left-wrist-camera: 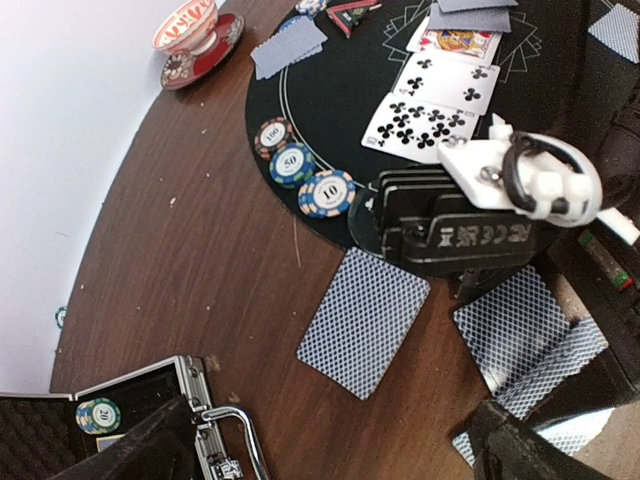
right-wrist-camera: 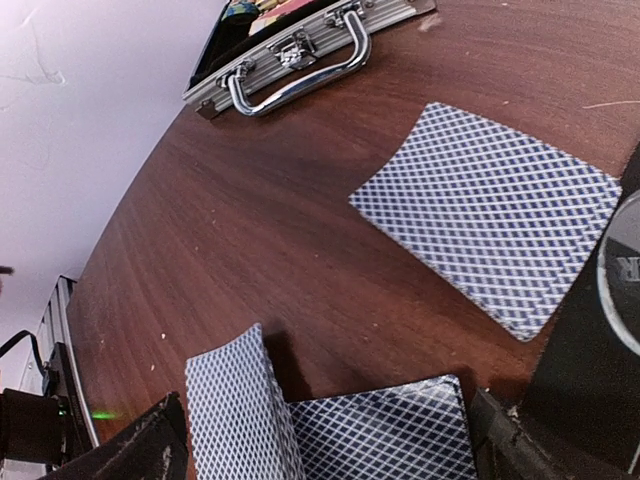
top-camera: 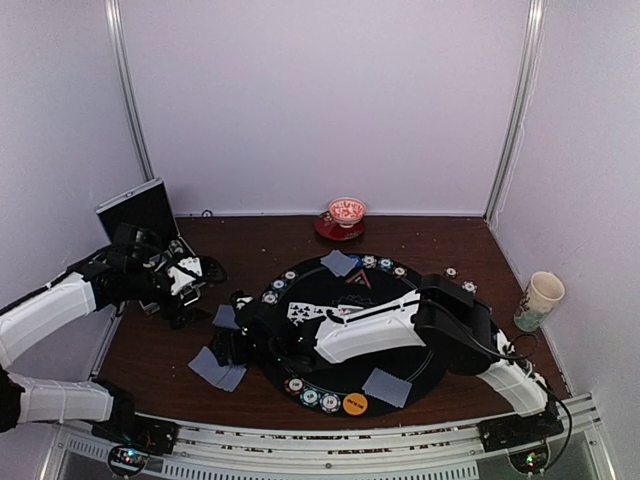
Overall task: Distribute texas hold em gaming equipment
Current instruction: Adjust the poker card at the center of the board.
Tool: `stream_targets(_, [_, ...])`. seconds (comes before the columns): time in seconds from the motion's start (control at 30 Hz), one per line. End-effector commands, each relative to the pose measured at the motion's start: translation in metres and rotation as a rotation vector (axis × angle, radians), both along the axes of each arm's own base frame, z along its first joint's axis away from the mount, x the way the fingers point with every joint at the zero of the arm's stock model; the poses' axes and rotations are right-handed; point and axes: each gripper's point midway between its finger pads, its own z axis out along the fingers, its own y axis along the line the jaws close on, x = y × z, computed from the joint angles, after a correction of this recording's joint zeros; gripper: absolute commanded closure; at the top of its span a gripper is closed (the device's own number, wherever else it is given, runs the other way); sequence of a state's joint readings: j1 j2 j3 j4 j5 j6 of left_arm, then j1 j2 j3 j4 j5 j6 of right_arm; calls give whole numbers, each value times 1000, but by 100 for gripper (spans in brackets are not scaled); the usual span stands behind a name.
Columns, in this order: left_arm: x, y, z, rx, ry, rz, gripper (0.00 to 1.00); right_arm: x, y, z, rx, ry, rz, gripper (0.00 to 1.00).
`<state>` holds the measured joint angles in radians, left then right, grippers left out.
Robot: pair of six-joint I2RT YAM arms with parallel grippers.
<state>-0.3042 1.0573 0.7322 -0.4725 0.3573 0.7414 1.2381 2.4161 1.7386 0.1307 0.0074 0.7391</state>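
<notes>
Grey-blue-backed cards lie on the brown table left of the black mat. My right gripper reaches across the mat and stands open low over them. In the right wrist view two of these cards lie between its fingers, one curled up at the left. Another single card lies beyond. My left gripper is open and empty above the table by the case. Striped chips sit on the mat's rim and face-up club cards on the mat. An orange disc lies at the mat's near edge.
An open metal case with a chip inside stands at the back left. A red-and-white bowl on its saucer sits at the back. A paper cup stands at the right edge. More cards and chips ring the mat.
</notes>
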Motion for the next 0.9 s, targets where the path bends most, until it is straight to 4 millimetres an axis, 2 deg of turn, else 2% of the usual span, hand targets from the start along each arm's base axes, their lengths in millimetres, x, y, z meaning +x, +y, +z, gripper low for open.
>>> stream_targets(0.0, [5, 10, -8, 31, -18, 48, 2, -25, 5, -27, -75, 49, 48, 1])
stream_targets(0.23, [37, 9, -12, 0, 20, 148, 2, -30, -4, -5, -40, 34, 45, 1])
stream_targets(0.37, [57, 4, -13, -18, 43, 180, 2, -33, -15, 20, 7, 2, 57, 0])
stream_targets(0.53, [80, -10, -25, -40, 125, 178, 2, -33, -34, 57, 52, -52, 56, 0])
stream_targets(0.7, [89, -25, -38, -67, 203, 131, 2, -32, -66, 83, 89, -69, 21, 0])
stream_targets(0.87, [91, -38, -50, -94, 271, 77, 2, -32, -116, 119, 116, -106, -49, 0])
